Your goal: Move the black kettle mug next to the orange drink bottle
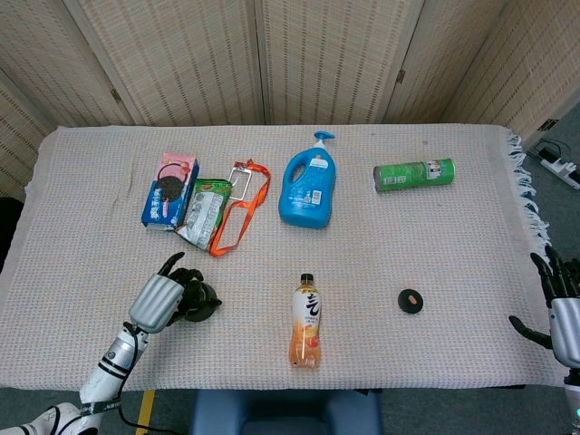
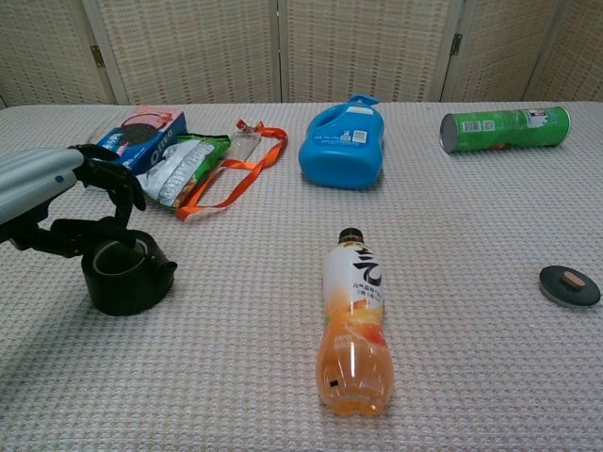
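Observation:
The black kettle mug (image 1: 201,302) (image 2: 127,275) stands upright at the table's front left. My left hand (image 1: 161,300) (image 2: 66,202) comes in from the left and grips the mug at its rim, fingers curled over the far side and thumb on the near side. The orange drink bottle (image 1: 307,323) (image 2: 355,325) lies on its side to the right of the mug, cap pointing away, a clear gap between them. At the table's right front edge my right hand (image 1: 560,304) rests with fingers spread and nothing in it; the chest view does not show it.
A blue detergent bottle (image 1: 307,186) (image 2: 344,141) lies at the back centre, a green can (image 1: 414,174) (image 2: 504,128) on its side at the back right. A black lid (image 1: 410,300) (image 2: 569,285) sits right of the bottle. A cookie box (image 1: 169,190), snack bag (image 1: 201,213) and orange lanyard (image 1: 240,213) lie behind the mug.

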You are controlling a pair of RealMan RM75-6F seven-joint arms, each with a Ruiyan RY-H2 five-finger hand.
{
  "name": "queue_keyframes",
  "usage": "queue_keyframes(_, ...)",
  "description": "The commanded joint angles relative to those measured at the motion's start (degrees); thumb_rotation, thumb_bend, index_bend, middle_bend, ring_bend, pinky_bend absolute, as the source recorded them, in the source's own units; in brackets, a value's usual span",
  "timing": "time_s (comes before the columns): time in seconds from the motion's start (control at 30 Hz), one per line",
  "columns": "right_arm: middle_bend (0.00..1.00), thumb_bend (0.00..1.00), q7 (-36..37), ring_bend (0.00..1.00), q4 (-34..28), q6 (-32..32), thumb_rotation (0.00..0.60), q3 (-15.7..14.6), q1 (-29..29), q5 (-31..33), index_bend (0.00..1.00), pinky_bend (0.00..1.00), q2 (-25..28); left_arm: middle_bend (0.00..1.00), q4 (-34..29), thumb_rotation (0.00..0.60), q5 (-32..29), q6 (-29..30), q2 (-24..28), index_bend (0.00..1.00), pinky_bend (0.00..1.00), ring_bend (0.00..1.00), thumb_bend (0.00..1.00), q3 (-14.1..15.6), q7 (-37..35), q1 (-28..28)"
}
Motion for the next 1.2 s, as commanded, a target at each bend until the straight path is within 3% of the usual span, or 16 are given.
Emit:
queue_keyframes(0.03,0.04,0.16,0.2,0.16,0.1,0.0,0.6,0.0,0.0,0.1,0.06,0.0,0.0,0.35,-0.2,0.6,0.1,-0.1,0.2,0.69,0.1,0.35,0.62,-0.2,-0.9,-0.5)
queue_keyframes(0.4,0.04,0.16,0.8,0.16,0.5,0.4,0.6,-0.1,-0.2,-0.2,0.06,0.0,-0.3,0.37,-2.5,0.6,0.5,-1.5,2.5,0.72,0.1,0.36,0.63,-1.8,-3.7,-3.4)
queue_keyframes(0.7,0.04,0.16,1.4,0.16,1.0,1.4,0.6,-0.5,-0.9,-1.0,0.06,0.0,-0.4,0.37,-6.3,0.6,0.5,-4.0,4.3,0.72,0.1,0.37,0.63,-5.0,-3.4,-7.9)
queue_keyframes(1.2,0.04,0.16,1.8,0.16,1.5,1.9,0.6,-1.1,-1.6,-1.6,0.06,0.0,-0.6,0.38,-5.9,0.6,-5.3,-13.3,-0.7,0.71,0.1,0.37,0.63,-11.4,2.3,-18.9)
